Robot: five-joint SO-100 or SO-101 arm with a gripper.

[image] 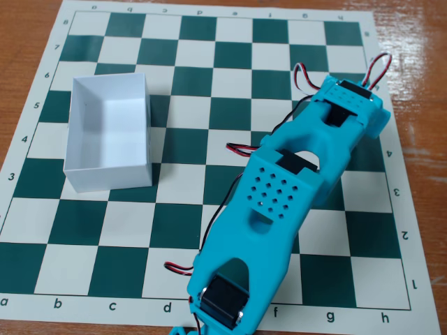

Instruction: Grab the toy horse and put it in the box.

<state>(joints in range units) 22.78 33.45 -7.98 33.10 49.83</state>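
Observation:
The white open box point(108, 179) stands on the left part of the chessboard, around rows 3 to 5, and its inside shows empty. The cyan arm point(279, 199) stretches from the bottom middle up to the right. Its gripper head point(347, 106) hangs over the board's right side near row 5 and points down. The fingers are hidden under the head, so I cannot tell whether they are open or shut. The toy horse is not visible; it may be hidden beneath the arm.
The green-and-white chessboard mat point(209, 70) lies on a wooden table point(419, 42). Red and black cables point(241, 148) loop off the arm's sides. Several squares separate the box from the arm.

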